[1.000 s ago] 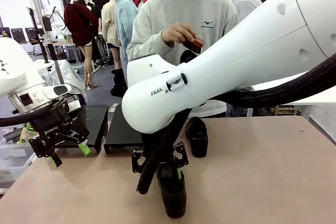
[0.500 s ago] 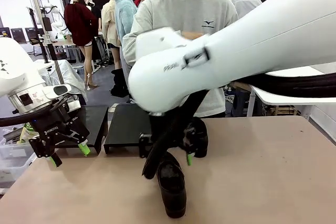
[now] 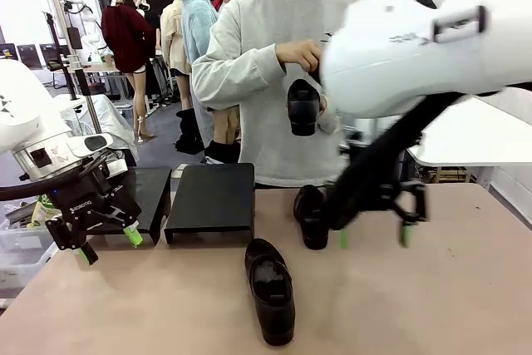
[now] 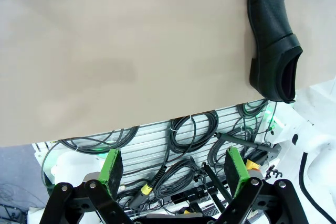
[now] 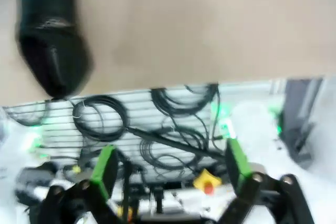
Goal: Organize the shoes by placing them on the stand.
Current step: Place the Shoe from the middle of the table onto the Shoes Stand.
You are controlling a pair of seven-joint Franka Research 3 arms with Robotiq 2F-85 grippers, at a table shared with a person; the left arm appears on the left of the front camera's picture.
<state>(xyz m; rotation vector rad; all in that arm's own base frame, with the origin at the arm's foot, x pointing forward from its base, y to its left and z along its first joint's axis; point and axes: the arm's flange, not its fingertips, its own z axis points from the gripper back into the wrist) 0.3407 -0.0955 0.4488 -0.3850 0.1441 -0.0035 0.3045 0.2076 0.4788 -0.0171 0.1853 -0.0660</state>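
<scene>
One black glossy shoe (image 3: 268,288) lies on the table near the front edge, heel toward me. A second shoe (image 3: 312,215) sits behind it, and the person's hand holds a third shoe (image 3: 303,106) up in the air. The stand is two low black platforms (image 3: 212,201) at the table's back left, bare on top. My right gripper (image 3: 374,237) hangs open and empty, right of the second shoe. My left gripper (image 3: 108,245) is open and empty at the far left. The left wrist view has the near shoe (image 4: 273,35) beyond the open gripper (image 4: 173,174). A blurred shoe (image 5: 52,35) lies in the right wrist view, with the gripper (image 5: 170,166) open.
The person stands at the far side behind the shoes. The second black platform (image 3: 145,197) sits right behind my left gripper. Cables and a metal rack (image 4: 184,140) lie below the table's front edge. Bare tabletop (image 3: 449,288) spreads to the right.
My right arm has swung up and to the right, away from the near shoe, which stays on the table. The person has raised a shoe. The left arm has not moved.
</scene>
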